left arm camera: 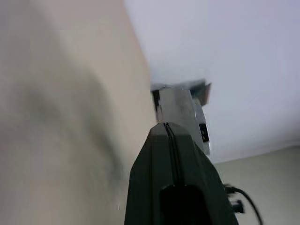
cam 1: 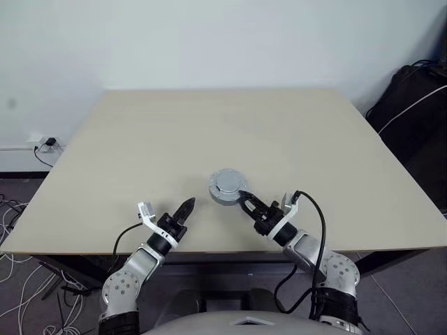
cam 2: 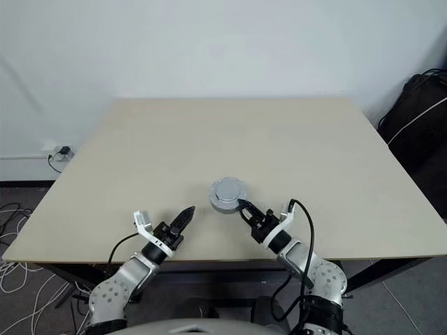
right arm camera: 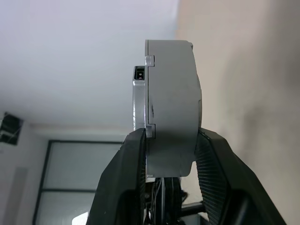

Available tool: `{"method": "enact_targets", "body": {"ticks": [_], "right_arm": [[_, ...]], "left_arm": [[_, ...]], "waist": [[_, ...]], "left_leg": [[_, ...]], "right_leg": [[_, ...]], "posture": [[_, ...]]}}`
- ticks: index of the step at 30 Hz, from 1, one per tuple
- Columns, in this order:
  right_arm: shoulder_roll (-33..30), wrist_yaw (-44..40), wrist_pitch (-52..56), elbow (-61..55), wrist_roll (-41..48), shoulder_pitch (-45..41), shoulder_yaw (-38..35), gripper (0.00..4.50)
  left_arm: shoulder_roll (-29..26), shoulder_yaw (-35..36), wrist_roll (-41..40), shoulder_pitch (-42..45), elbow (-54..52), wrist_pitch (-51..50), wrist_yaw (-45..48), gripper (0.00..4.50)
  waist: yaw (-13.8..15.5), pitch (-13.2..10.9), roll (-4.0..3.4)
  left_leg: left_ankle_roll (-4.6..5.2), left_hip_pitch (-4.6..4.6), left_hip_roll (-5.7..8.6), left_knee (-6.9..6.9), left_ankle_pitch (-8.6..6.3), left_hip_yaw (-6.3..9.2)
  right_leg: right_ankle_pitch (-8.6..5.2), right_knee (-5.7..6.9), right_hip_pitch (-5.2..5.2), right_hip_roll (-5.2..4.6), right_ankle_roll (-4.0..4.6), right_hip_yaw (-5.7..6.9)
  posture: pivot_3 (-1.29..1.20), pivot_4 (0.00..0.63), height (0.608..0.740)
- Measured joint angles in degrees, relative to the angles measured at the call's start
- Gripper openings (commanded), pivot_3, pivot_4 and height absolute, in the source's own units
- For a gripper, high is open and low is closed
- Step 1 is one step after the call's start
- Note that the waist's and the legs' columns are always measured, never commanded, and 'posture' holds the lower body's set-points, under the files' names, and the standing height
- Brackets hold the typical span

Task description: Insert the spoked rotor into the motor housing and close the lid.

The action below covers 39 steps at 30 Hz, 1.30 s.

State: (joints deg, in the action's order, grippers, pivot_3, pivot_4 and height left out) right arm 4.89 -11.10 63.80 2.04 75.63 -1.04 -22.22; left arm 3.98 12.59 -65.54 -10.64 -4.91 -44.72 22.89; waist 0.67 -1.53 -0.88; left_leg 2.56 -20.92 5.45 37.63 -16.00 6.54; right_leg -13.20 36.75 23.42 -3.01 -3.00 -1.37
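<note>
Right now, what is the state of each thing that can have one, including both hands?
motor housing: held above the table, lid closed on top, gripped at its side.
left hand: shut, empty, apart from the housing.
right hand: shut on the motor housing, one finger on each flat face.

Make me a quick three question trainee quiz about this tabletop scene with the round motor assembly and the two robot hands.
1. True or false: the right hand grips the round silver-grey metal motor assembly.
2. The left hand is: A) shut and empty, B) open around the assembly, C) holding a loose lid.
3. Fill in: the assembly sits over the beige wooden ___.

Key: 1 true, its fingers clamp opposite faces of the assembly. 2 A. 3 table.
</note>
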Motion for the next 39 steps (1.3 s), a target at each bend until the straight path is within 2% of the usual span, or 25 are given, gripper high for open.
{"method": "enact_targets", "body": {"ticks": [3,12,13,35,37,39], "right_arm": [[-0.1,0.2,0.0,0.0,0.0,0.0,1.1,1.2],[-0.2,1.6,-0.2,0.0,0.5,0.0,1.7,1.2],[-0.3,1.7,-0.2,0.0,0.6,0.0,1.7,1.2],[-4.8,6.6,5.1,-3.9,9.1,3.9,8.4,1.2],[-5.0,7.0,5.1,-3.9,9.3,4.1,9.0,1.2],[-5.2,7.4,5.0,-3.9,9.5,4.1,9.4,1.2]], "left_arm": [[0.0,-0.6,-3.8,0.0,0.8,-1.1,-0.2,1.23],[-0.1,-3.1,-9.1,0.0,2.7,-1.3,0.0,4.29],[-0.1,-3.5,-9.4,0.0,2.7,-1.3,0.0,4.47],[-0.3,-5.6,-11.8,-0.8,4.0,0.2,-0.7,4.47],[-0.3,-5.9,-12.1,-0.8,4.1,0.3,-1.0,4.1],[-0.3,-6.2,-12.2,-0.8,4.1,0.3,-1.2,3.55]], "waist": [[0.0,0.0,0.0],[0.0,0.0,-0.01],[0.0,0.0,-0.01],[0.1,0.0,-0.02],[0.1,0.0,-0.01],[0.1,0.0,-0.01]], "left_leg": [[0.0,0.0,0.0,0.0,0.0,0.0],[-0.03,-0.01,0.0,-0.01,-0.02,0.0],[-0.03,-0.01,0.0,-0.01,-0.02,0.0],[-0.01,-0.03,0.0,-0.02,-0.02,0.01],[-0.01,-0.03,0.0,-0.02,-0.03,0.0],[-0.01,-0.03,0.0,-0.01,-0.03,0.0]], "right_leg": [[0.0,0.0,0.0,0.0,0.01,0.0],[-0.03,-0.01,0.01,0.0,0.06,-0.01],[-0.03,-0.01,0.01,0.0,0.06,-0.01],[-0.09,-0.01,0.02,-0.02,0.13,0.01],[-0.09,-0.02,0.02,-0.03,0.12,0.0],[-0.09,-0.03,0.01,-0.03,0.11,0.0]], "posture": [[0.0,0.0,0.74],[0.0,0.0,0.74],[0.0,0.0,0.74],[0.0,0.0,0.74],[0.0,0.0,0.74],[0.0,0.0,0.74]]}}
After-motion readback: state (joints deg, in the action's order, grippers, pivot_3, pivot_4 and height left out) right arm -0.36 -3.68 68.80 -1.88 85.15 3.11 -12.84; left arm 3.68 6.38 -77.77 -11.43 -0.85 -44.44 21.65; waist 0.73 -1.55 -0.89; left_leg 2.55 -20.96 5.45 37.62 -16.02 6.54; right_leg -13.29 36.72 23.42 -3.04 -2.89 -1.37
